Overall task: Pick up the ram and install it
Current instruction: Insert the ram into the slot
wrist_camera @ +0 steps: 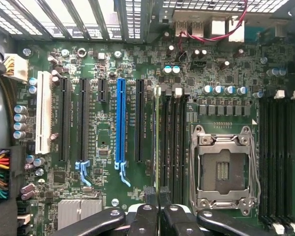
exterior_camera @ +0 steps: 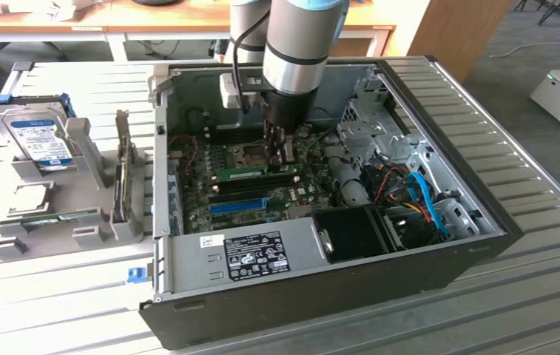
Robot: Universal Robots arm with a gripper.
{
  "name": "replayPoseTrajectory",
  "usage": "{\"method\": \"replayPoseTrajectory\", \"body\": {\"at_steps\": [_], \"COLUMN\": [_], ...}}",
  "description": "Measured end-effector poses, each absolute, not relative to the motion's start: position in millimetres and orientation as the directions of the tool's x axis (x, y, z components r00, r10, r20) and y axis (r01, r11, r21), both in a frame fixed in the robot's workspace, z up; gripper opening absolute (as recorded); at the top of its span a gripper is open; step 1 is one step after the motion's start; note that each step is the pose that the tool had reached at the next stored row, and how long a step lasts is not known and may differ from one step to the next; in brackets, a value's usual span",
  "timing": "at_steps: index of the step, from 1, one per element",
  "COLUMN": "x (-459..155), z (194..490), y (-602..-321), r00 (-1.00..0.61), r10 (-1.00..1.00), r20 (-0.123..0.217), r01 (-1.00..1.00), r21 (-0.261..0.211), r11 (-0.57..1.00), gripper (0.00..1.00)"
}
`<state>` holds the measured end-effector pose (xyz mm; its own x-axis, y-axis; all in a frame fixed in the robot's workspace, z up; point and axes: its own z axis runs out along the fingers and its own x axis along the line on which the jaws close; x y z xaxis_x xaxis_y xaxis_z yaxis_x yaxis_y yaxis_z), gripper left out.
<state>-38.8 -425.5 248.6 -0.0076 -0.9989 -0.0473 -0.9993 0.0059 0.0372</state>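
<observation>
Black pincer (wrist_camera: 158,194) pinches thin green ram (wrist_camera: 157,128).

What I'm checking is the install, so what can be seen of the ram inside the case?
The ram is a long, thin green circuit board standing on edge, in line with the empty black memory slots beside it. In the wrist view it shows as a pale narrow edge. The hand grips one end. Whether it is fully seated cannot be told.
</observation>
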Motion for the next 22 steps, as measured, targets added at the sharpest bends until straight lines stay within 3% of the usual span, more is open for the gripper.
{"method": "replayPoseTrajectory", "body": {"at_steps": [22], "x": [-34.8], "z": [243.8], "y": [-425.5], "r00": [-0.008], "r10": [-0.999], "r20": [-0.047], "r01": [-0.999], "r21": [0.037], "r11": [0.006], "gripper": [0.13]}}
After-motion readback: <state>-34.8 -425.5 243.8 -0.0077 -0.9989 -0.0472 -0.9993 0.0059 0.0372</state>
